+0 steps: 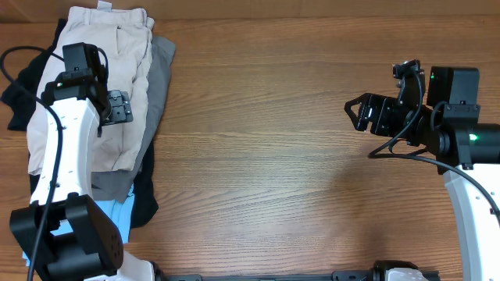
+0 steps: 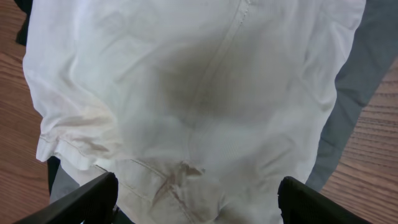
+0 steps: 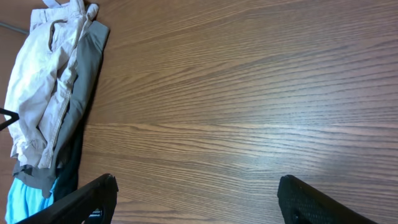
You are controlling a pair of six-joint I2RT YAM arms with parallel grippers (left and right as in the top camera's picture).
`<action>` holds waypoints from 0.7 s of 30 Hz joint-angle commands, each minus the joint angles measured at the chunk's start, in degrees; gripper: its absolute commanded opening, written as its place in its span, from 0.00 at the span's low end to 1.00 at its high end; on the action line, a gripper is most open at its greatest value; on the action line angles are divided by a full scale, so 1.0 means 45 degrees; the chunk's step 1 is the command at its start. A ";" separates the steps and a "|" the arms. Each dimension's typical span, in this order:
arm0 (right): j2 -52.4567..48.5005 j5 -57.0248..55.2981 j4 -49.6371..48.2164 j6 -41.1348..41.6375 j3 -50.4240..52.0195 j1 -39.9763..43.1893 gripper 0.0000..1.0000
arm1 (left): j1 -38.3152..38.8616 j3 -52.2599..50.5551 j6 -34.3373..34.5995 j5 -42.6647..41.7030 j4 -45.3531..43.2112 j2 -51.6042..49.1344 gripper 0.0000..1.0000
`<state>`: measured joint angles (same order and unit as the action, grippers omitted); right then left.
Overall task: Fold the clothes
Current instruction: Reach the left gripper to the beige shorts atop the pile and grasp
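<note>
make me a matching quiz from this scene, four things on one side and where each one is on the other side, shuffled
Things:
1. beige shorts
2. grey shorts
3. light-blue garment
4. right gripper

Places:
A. over the bare table, away from the pile
B. top of the pile
C. peeking out at the pile's end nearest the robot bases
D. just beneath the top layer, showing along one edge

Pairs: 1-B, 2-D, 3-C, 4-A
</note>
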<state>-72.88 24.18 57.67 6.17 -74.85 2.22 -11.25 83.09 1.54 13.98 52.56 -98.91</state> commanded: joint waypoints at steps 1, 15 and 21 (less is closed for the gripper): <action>0.0049 0.0117 -0.0112 -0.0058 -0.0359 0.0010 0.86 | 0.0112 0.0146 0.0131 0.0272 -0.0223 -0.0461 0.84; 0.0049 0.0073 -0.0117 -0.0063 -0.0359 0.0010 0.86 | 0.0155 0.0141 0.0136 -0.0782 -0.0981 -0.2166 0.34; 0.0049 0.0073 -0.0117 -0.0063 -0.0359 0.0010 0.86 | 0.0175 0.0165 0.0282 -0.0777 -0.0933 -0.2161 0.04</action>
<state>-72.88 24.18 57.52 6.15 -74.85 2.22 -10.92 83.09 1.50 11.25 48.36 -108.33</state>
